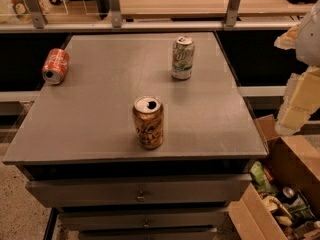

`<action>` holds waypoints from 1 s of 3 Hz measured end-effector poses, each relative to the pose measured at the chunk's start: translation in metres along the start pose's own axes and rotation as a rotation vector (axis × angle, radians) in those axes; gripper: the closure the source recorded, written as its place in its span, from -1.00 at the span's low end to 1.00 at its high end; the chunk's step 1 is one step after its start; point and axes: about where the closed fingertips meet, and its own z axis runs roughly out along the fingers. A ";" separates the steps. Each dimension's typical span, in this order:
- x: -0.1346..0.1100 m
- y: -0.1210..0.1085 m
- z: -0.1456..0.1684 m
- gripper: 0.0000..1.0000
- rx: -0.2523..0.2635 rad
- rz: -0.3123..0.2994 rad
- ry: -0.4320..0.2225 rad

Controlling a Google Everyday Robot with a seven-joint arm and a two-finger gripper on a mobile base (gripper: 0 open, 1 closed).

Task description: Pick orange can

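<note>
Dim, warm overhead light on bench. Short, soft shadow beside orange can near front edge, glint on its silver top. Gripper, beyond right edge, washed pale. Recess beneath bench dark.

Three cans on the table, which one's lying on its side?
The red-orange can at the left edge of the table; the orange can in front and the green-and-white can at the back stand upright. The gripper is off to the right.

Raised view, angled down on table, pincer at right edge
</note>
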 end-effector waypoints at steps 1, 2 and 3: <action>0.000 0.000 0.000 -1.00 0.002 0.000 -0.001; -0.010 0.004 0.011 -1.00 0.004 0.028 -0.051; -0.036 0.019 0.029 -1.00 -0.034 0.032 -0.143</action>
